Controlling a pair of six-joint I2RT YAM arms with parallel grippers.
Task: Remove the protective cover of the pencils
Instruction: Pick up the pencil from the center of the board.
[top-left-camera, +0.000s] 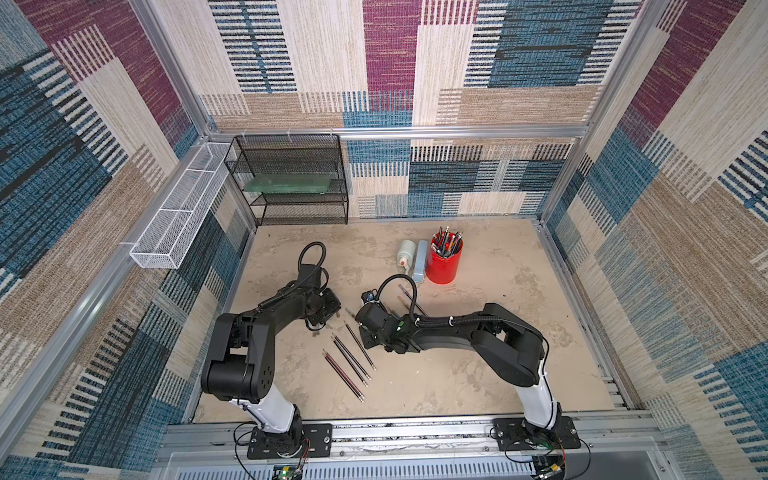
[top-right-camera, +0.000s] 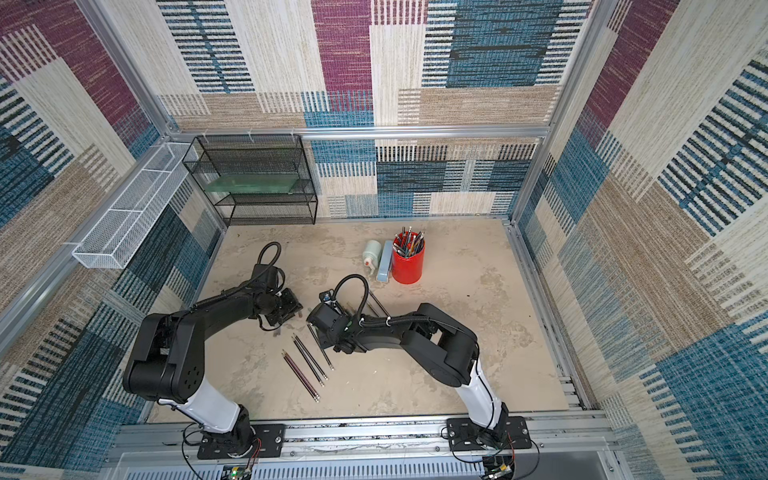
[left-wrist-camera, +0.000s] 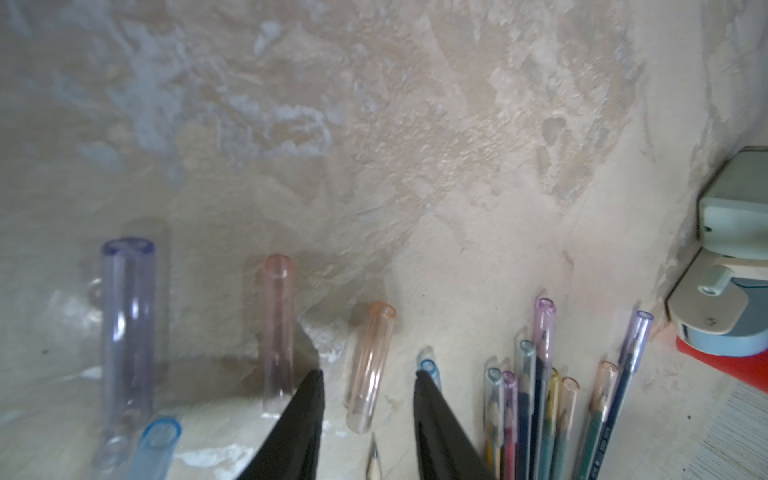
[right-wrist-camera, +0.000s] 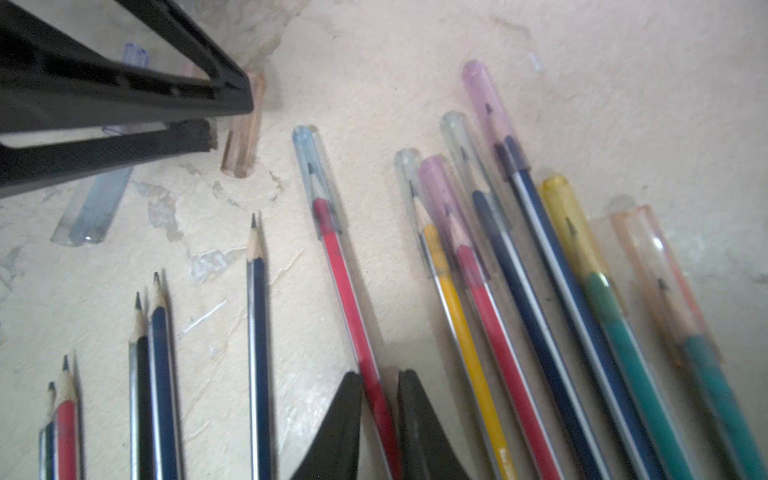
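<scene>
In the right wrist view several pencils (right-wrist-camera: 519, 270) lie side by side on the table, each with a clear tinted cover on its tip. To their left lie several bare pencils (right-wrist-camera: 257, 332). My right gripper (right-wrist-camera: 380, 374) straddles a red pencil (right-wrist-camera: 345, 282) that still wears a blue cover (right-wrist-camera: 311, 166). Its jaws are narrow, one finger touches the shaft and a small gap shows at the other. My left gripper (left-wrist-camera: 368, 374) is open over the table, with a loose orange cover (left-wrist-camera: 374, 353) lying between and beyond its fingers. More loose covers (left-wrist-camera: 129, 316) lie nearby.
A red cup (top-left-camera: 444, 262) of pens, a white bottle (top-left-camera: 405, 252) and a pale blue box (top-left-camera: 419, 262) stand behind the arms. A black mesh shelf (top-left-camera: 291, 183) stands at the back left. A white wire basket (top-left-camera: 178, 216) hangs on the left wall.
</scene>
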